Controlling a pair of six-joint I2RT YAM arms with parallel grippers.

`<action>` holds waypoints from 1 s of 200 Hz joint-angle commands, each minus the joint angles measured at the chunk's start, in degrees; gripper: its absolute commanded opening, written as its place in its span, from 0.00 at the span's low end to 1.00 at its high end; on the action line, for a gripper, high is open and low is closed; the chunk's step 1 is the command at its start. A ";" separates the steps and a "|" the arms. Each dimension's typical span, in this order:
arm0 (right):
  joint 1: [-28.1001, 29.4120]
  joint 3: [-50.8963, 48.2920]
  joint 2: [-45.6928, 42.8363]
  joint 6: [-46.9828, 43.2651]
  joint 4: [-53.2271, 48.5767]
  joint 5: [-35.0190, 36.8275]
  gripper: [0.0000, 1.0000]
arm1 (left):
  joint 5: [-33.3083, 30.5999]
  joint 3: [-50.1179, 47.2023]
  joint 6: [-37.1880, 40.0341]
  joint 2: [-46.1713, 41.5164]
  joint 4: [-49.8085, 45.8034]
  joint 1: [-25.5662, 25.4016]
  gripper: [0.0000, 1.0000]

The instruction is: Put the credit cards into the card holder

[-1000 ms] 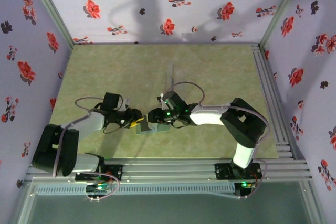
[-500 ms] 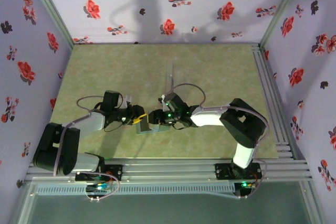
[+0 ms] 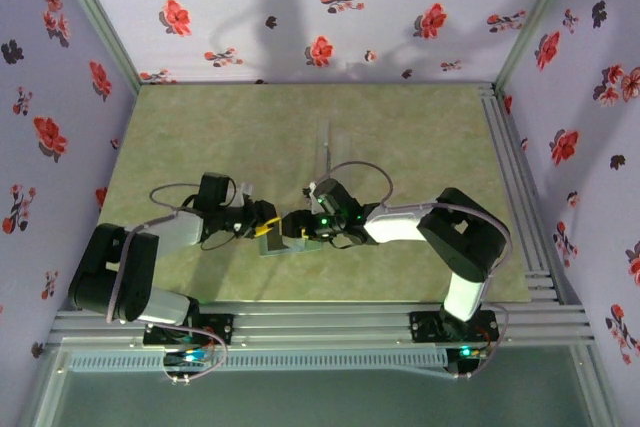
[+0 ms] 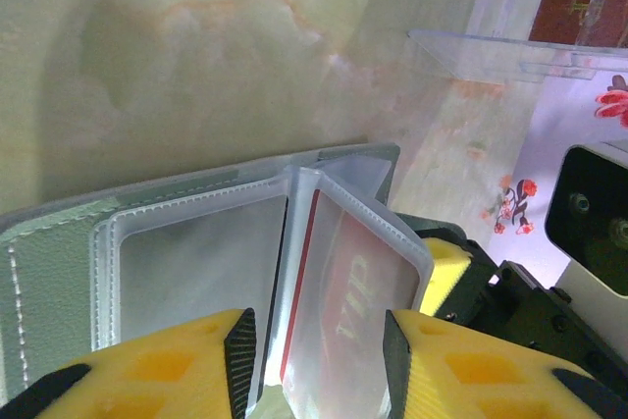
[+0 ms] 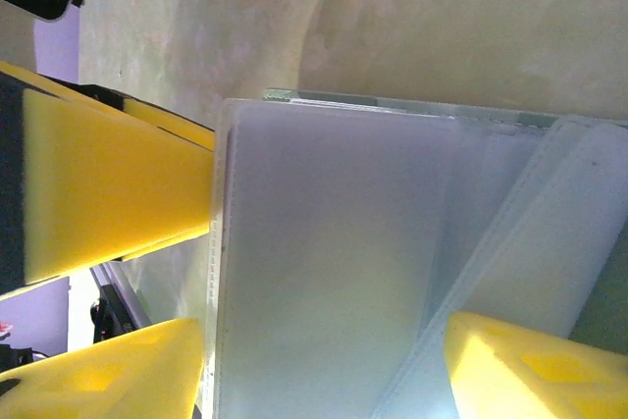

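Yellow-padded left tool point(image 4: 316, 340) is part open around the card holder point(image 4: 59, 252) sleeve with the red card point(image 4: 339, 287); right tool point(image 5: 324, 340) has spread.

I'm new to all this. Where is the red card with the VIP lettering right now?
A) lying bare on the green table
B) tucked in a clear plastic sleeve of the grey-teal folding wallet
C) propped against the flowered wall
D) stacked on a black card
B: in the left wrist view the red VIP card shows through a clear plastic sleeve of the grey-teal folding card holder, which lies open on the pale green marbled table.
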 commanded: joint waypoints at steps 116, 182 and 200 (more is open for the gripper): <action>0.68 -1.96 -6.11 -5.78 -1.61 2.89 0.74 | 1.16 1.79 0.13 1.72 -1.11 0.43 0.38; 0.91 1.38 -2.65 -7.86 -8.86 6.69 0.73 | 1.13 2.09 0.15 2.34 -1.24 0.42 0.37; 1.21 1.26 -3.31 -7.86 -10.48 9.09 0.73 | 1.13 2.04 0.23 2.38 -1.59 0.43 0.37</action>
